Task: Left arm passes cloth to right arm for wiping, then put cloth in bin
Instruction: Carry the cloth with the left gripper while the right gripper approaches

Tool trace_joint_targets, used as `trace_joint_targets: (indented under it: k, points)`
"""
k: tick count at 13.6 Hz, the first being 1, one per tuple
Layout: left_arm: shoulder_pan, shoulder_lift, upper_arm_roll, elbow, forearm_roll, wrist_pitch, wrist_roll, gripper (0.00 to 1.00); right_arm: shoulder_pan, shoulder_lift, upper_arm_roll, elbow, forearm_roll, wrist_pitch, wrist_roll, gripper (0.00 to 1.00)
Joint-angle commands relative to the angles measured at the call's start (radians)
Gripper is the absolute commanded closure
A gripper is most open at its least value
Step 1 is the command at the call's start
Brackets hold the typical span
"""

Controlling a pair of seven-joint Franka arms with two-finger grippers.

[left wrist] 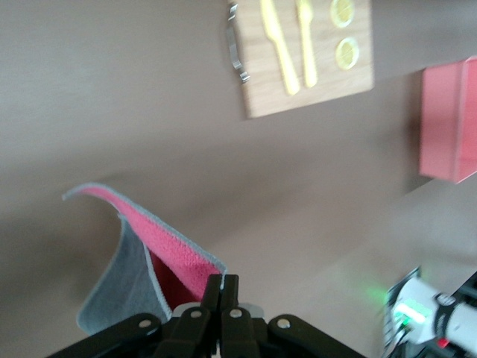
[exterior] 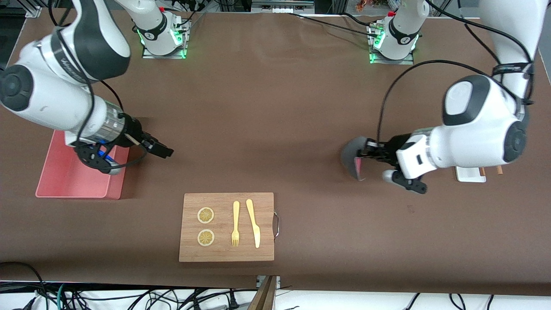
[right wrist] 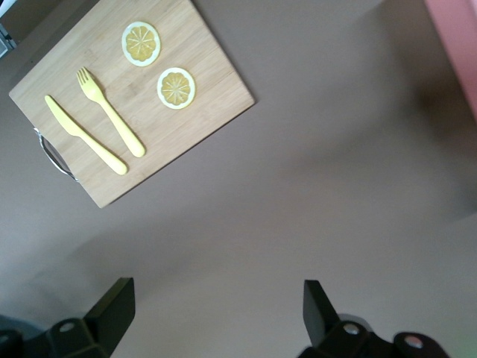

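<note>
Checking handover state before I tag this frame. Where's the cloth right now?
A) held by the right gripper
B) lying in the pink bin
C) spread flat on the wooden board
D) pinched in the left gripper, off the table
D: the left gripper has its fingers shut on the cloth, which hangs above the table, while the right gripper is open and empty beside the bin.

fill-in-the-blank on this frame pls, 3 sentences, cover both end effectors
1. The left end effector is shut on the ____.
2. The right end effector, near the pink bin, has its fingers ____.
3. On the wooden board, the yellow fork lies between the lemon slices and the yellow ____.

Missing words: cloth; open; knife
</note>
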Motion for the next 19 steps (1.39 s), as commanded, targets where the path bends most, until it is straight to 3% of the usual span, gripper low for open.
trace_joint_targets:
  k: [1, 7, 12, 19]
  points:
    - [-0.066, 0.007, 0.005, 0.021, -0.122, 0.081, -0.032, 1.00, 0.034, 0.040, 0.004, 0.001, 0.013, 0.060, 0.089, 0.00]
    - [-0.316, 0.061, 0.005, 0.021, -0.203, 0.403, -0.033, 1.00, 0.089, 0.134, 0.033, -0.002, 0.013, 0.198, 0.225, 0.00]
    - [-0.429, 0.073, 0.007, 0.018, -0.315, 0.587, -0.053, 1.00, 0.126, 0.210, 0.042, -0.002, 0.014, 0.279, 0.325, 0.00]
    - [-0.446, 0.073, 0.007, 0.010, -0.318, 0.604, -0.078, 1.00, 0.151, 0.258, 0.066, -0.082, 0.016, 0.315, 0.359, 0.00]
